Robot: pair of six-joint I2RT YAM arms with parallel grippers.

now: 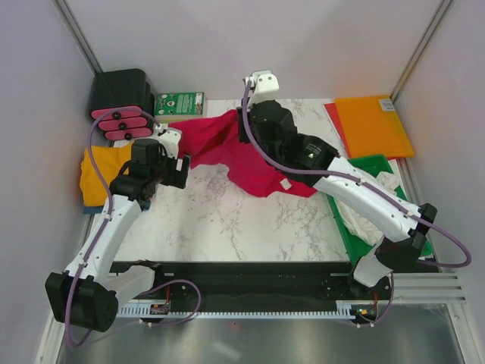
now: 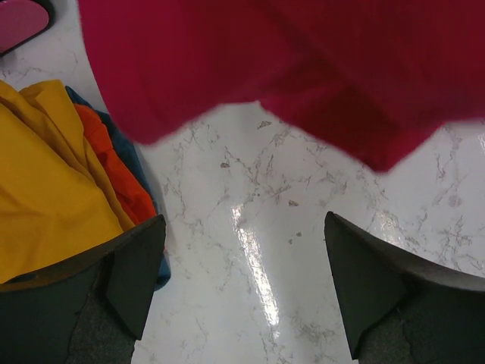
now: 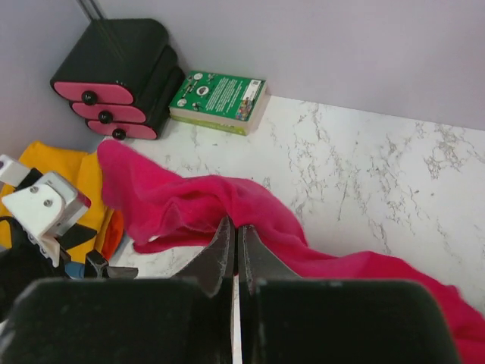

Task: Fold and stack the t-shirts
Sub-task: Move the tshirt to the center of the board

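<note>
While my right jaws are clenched tight on a ridge of the red shirt point(image 3: 189, 201), my left jaws stand released with nothing between them, only bare surface point(image 2: 250, 250) below. From my right jaws the shirt runs both ways: one bunched end trails off to the left toward the drawers point(image 3: 114, 76), and the rest spreads to the right and back under my wrist. From my left jaws its loose edge sits just ahead, blurred, and I judge it is hanging clear of the surface. The yellow shirt point(image 2: 45, 182) lies to the left, well below my left-hand finger, with orange and blue cloth under it.

I read this as the spreading-out step; the red shirt is crumpled and no fold has been made.

Several things could go wrong from here:

- My right grip looks like a thin pinch at the very tips. A sharp pull could let the cloth slide out and drop back in a heap.
- I cannot tell how many layers I hold. If it is both front and back, the shirt will not open flat.
- If my left jaws close on that edge without going deep enough, they may catch only air. Drifting sideways and down, they could nip the yellow shirt instead and drag the pile.
- Hauling the bunched end along could snag it on the drawers.
</note>
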